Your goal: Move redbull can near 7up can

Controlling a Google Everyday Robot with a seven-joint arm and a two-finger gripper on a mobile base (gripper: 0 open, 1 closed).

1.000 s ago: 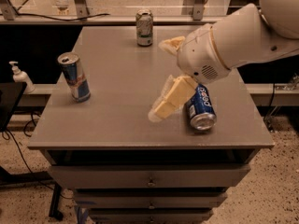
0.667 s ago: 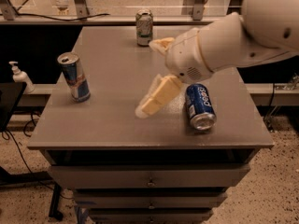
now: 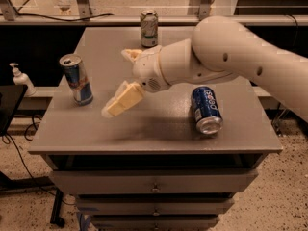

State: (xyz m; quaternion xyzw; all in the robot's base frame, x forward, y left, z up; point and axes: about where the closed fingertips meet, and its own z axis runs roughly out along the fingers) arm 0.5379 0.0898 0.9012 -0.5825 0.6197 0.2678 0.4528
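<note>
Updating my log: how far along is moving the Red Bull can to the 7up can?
Nothing is done yet: the slim blue-and-silver Red Bull can stands on the grey table's left side, far from the green-and-silver 7up can at the back. In hand: the pincer hovers open and empty beside it. Left: grasp, carry, set down beside the 7up can.

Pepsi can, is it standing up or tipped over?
Tipped over: the Pepsi can lies on its side on the table, silver top toward the front edge. The gripper hovers over mid-table, fingers open.
</note>
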